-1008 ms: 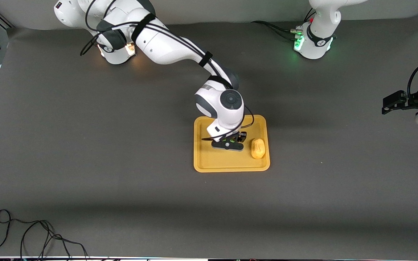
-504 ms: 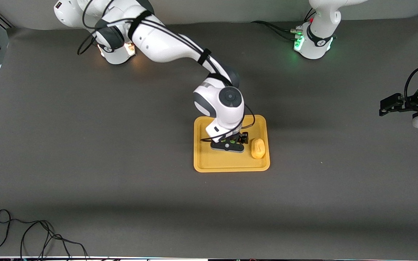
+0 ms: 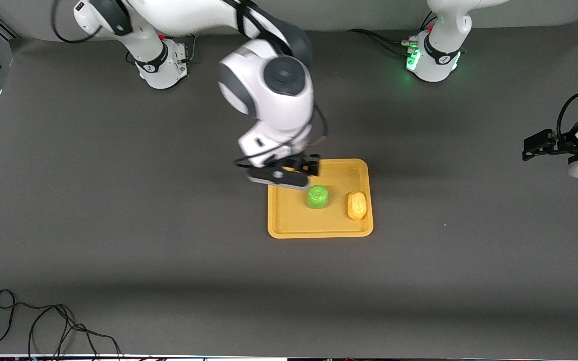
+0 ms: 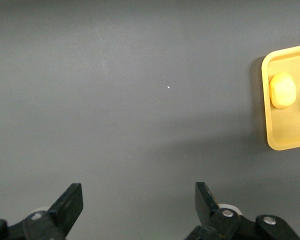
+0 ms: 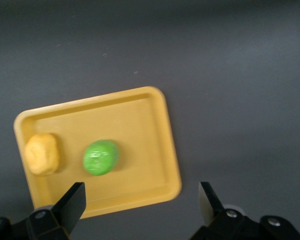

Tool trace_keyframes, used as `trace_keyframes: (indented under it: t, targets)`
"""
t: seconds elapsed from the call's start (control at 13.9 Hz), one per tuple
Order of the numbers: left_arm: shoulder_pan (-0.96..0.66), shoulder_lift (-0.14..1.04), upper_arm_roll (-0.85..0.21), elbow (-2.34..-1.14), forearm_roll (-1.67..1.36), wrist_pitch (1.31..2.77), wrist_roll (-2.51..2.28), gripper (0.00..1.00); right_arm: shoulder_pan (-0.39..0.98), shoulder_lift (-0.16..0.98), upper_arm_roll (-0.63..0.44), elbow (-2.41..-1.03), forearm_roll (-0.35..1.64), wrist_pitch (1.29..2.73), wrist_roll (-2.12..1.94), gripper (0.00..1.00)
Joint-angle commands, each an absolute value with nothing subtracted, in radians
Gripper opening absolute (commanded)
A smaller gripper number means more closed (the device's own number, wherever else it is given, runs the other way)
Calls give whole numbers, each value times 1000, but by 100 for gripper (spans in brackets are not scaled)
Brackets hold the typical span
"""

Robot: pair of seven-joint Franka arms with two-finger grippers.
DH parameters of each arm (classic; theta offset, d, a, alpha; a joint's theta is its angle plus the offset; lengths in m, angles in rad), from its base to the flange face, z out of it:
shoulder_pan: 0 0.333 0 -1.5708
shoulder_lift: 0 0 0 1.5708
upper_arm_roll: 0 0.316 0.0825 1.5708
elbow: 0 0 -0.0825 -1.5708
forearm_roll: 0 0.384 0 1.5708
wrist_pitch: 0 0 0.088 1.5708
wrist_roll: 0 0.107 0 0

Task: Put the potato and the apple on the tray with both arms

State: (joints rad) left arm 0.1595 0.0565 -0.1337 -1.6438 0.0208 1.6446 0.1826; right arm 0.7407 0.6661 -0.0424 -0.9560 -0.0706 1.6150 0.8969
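Observation:
The yellow-orange tray (image 3: 289, 220) lies mid-table. The green apple (image 3: 317, 196) rests in its middle, and the yellow-orange potato (image 3: 356, 205) lies beside it, toward the left arm's end. Both show in the right wrist view: the apple (image 5: 100, 157), the potato (image 5: 41, 153), the tray (image 5: 150, 125). My right gripper (image 3: 284, 176) is open and empty, raised over the tray's corner nearest the right arm's base. My left gripper (image 3: 537, 145) is open and empty, waiting over bare table at the left arm's end; its wrist view shows the potato (image 4: 282, 90) and the tray's edge (image 4: 270, 135).
A black cable (image 3: 43, 326) lies coiled on the table at the near corner at the right arm's end. The grey mat (image 3: 118, 225) covers the table around the tray.
My right gripper has let go of the apple, which now sits on the tray, and has risen and drawn back toward its base. The left arm has barely moved.

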Motion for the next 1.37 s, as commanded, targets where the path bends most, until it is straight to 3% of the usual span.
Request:
trace_keyframes:
  t: [0.0, 0.43, 0.86, 1.3]
  targets:
    - [150, 75, -135, -1612, 18, 1620, 143, 100, 628, 435, -38, -1219, -71, 1611, 723, 100]
    - [155, 86, -135, -1601, 20, 1617, 158, 100, 330, 106, -20, -1573, -32, 1658, 396, 100]
    - [153, 95, -135, -1594, 20, 1617, 161, 100, 16, 55, 23, -1592, -14, 1635, 51, 100]
    - [160, 95, -133, -1597, 20, 1628, 164, 100, 18, 31, -57, -1603, -18, 1591, -15, 100]
